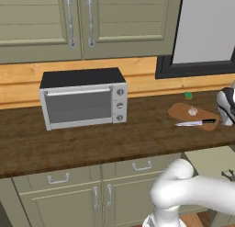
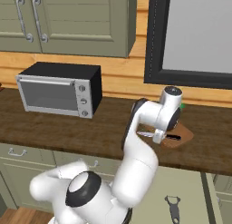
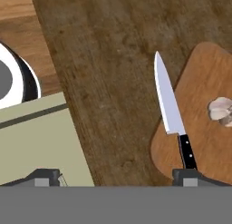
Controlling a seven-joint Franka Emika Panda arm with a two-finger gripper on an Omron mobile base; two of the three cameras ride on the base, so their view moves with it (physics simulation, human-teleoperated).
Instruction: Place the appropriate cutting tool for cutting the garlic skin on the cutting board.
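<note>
Now your knife (image 3: 174, 114) lies with its black handle on the cutting board (image 3: 206, 82) and its blade reaching out over the dark counter (image 3: 108, 60), the garlic (image 3: 220, 109) just beside it. Your gripper (image 3: 115, 177) hangs above, fingers wide and holding nothing. The withdrawal is clear: the fingertips are high above the handle and can't drag the knife off the board's edge.

On the surface (image 1: 92, 139) before me, the toaster oven (image 1: 83, 98) stands to the left, well apart from the cutting board (image 1: 182, 110) at the right. The garlic (image 1: 193, 111) sits on the board. The knife (image 1: 197, 123) lies with its handle on the board's near edge and its blade out over the surface, pointing left.
</note>
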